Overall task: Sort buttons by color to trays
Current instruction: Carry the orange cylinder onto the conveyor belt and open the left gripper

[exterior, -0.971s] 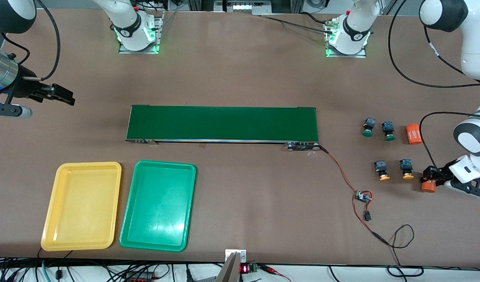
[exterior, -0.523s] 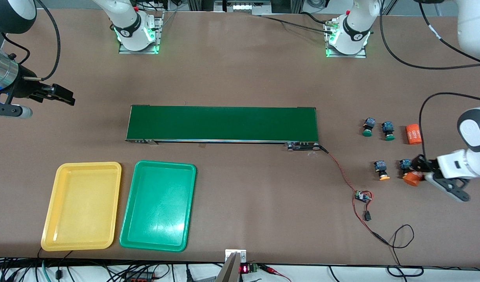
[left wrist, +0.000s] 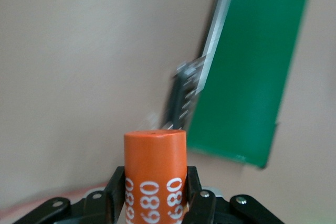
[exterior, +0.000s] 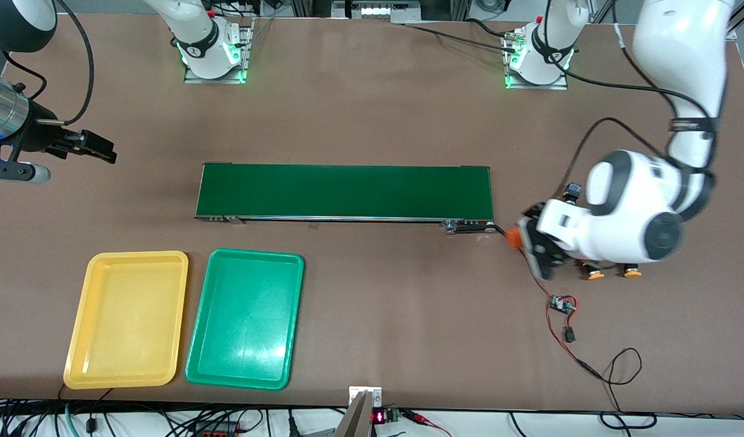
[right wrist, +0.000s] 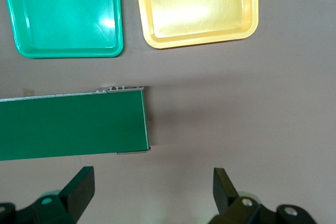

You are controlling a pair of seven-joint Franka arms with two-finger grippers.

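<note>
The left gripper, jaws clamped on an orange cylinder, hangs over the counter beside the belt; the right gripper waits, jaws apart.

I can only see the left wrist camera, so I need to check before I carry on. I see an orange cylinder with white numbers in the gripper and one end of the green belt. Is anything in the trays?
Observer: No. The yellow tray and the green tray both hold nothing.
Operator: Where are the buttons?
Observer: Two yellow-orange buttons show beneath the left arm, which hides most of the rest. The left gripper holds the orange cylinder over the table by the belt's end.
Operator: And the right arm?
Observer: It waits. The right gripper hangs open over the table toward the right arm's end.
</note>
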